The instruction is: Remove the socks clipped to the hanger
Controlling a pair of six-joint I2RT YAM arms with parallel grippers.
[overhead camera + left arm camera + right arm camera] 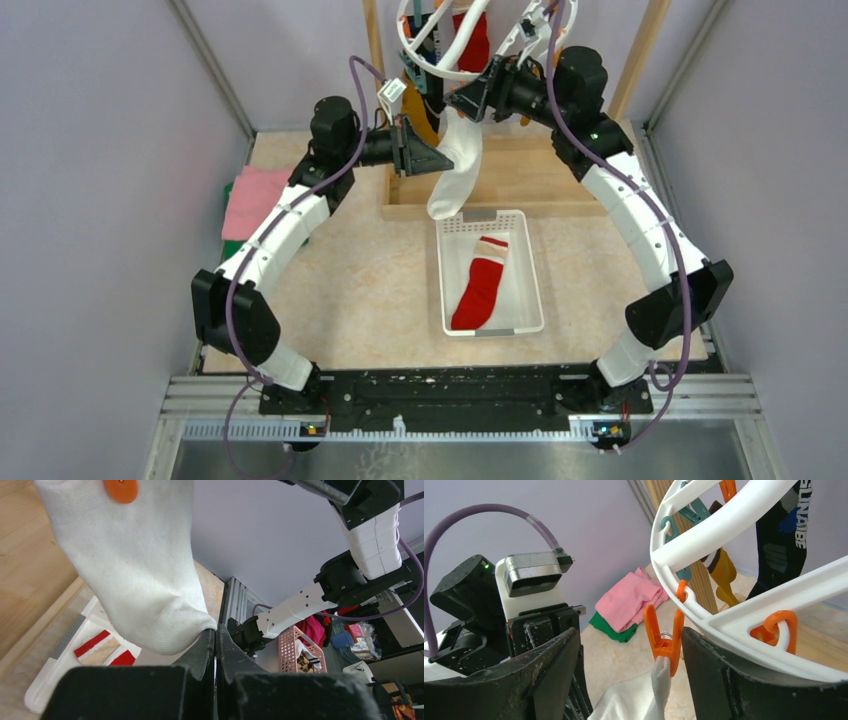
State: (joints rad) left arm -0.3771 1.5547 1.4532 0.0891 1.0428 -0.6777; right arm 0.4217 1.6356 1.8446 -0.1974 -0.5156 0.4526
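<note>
The white hanger (440, 55) hangs at the top centre with a red sock (472, 40) and a white sock (455, 165) on it. An orange clip (665, 640) bites the white sock's cuff (661, 680). My right gripper (629, 635) stands open around that clip, its right finger against the clip's arm. My left gripper (215, 632) is shut, pinching the edge of the white sock (135, 570) low down. A mustard sock (724, 572) and a black sock (781, 540) hang from the hanger's (724, 525) far side.
A white slotted basket (530, 290) on the table holds a red sock with a white cuff (480, 285). The wooden frame's base (520, 175) lies behind it. Folded pink and green cloths (255, 200) sit at the left wall.
</note>
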